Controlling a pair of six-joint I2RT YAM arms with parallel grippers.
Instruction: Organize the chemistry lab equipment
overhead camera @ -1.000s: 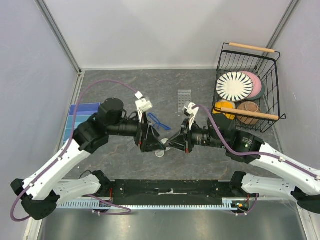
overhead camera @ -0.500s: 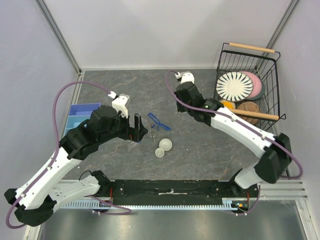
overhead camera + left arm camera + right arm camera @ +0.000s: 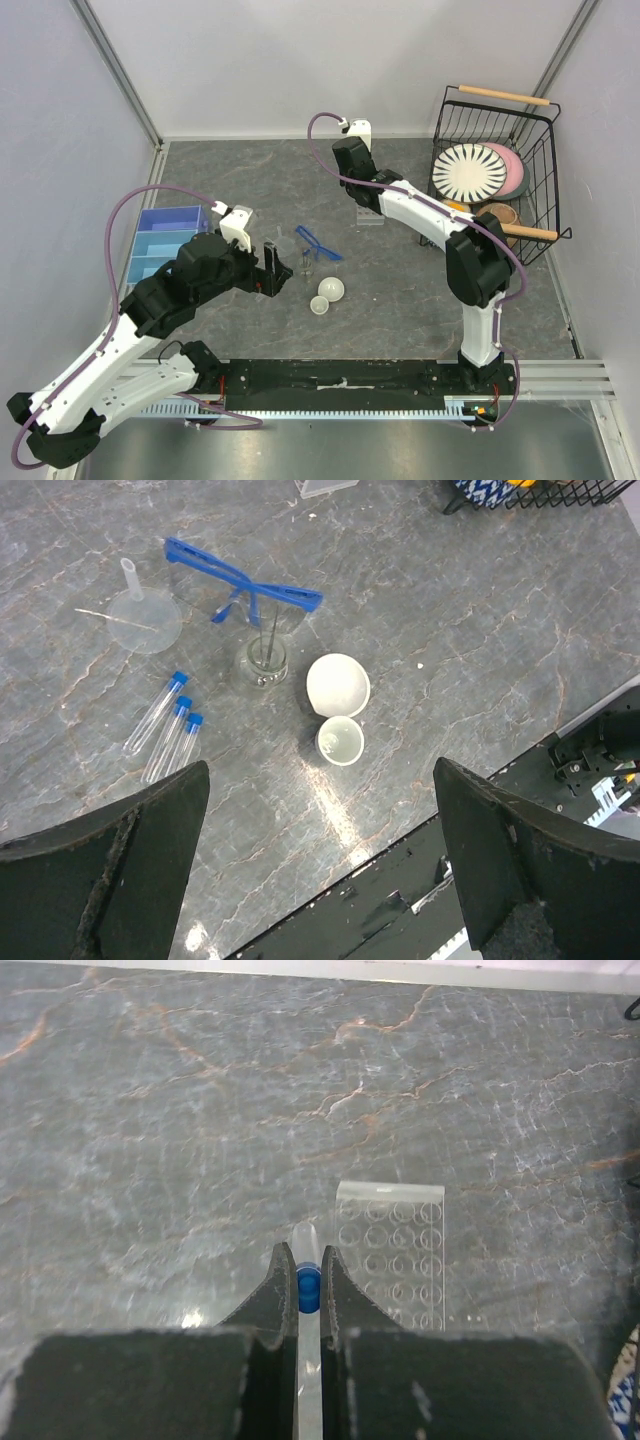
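My right gripper [image 3: 308, 1282] is shut on a clear blue-capped tube [image 3: 308, 1290] and holds it upright just left of the clear plastic tube rack [image 3: 390, 1255]. In the top view this gripper [image 3: 355, 185] is at the far middle, by the rack [image 3: 367, 214]. My left gripper [image 3: 320, 880] is open and empty, held high above the table. Below it lie three blue-capped tubes [image 3: 165, 725], two white round dishes [image 3: 338, 683] [image 3: 340, 740] and the blue-framed safety glasses [image 3: 245, 585]. The left gripper [image 3: 272, 268] is left of the dishes [image 3: 331, 289].
A clear funnel [image 3: 145, 618] and a small glass beaker with a rod [image 3: 262, 665] stand by the glasses. A blue compartment tray [image 3: 165, 240] is at the left edge. A black wire basket [image 3: 495, 180] with plates and bowls stands at the right back.
My right arm has swung from the middle of the table to the far side by the rack, carrying a tube. My left arm has pulled back to the left and come down.
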